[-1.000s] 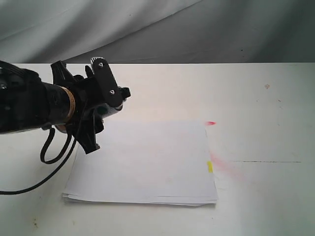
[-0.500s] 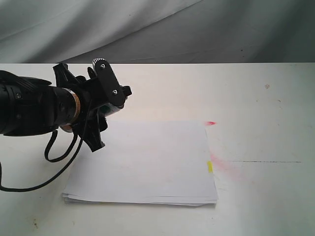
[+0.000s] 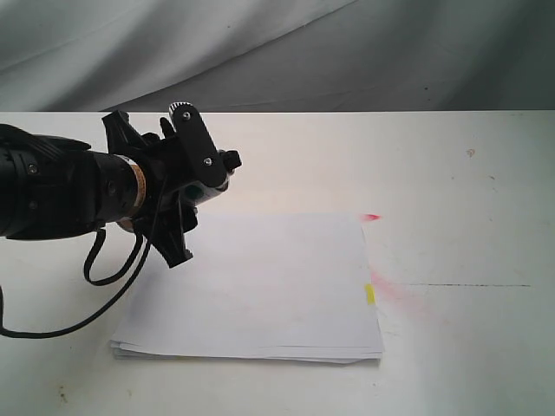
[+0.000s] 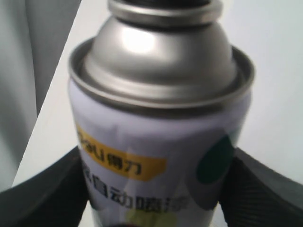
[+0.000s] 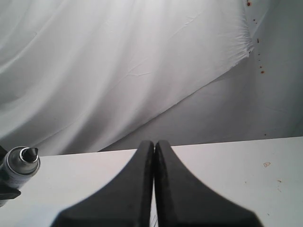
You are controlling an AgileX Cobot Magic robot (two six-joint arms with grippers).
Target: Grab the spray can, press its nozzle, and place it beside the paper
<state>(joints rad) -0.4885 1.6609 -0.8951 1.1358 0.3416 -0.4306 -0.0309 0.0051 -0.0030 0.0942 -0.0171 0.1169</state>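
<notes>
We see the left claw [image 3: 206,173] clamped round the can [image 4: 156,127], one finger on either side, holding it tilted near the far left corner of the paper [image 3: 260,286] on the worktop [image 3: 451,191]. The right claw [image 5: 154,146] has its fingers pressed together, gripping nothing.

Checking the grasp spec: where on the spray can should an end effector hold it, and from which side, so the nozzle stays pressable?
Pinch the spray can on its straight cylindrical wall, below the silver shoulder, from opposite sides. The wall is parallel-sided, while the shoulder tapers. The left end effector holds it so now, leaving the nozzle bare.
</notes>
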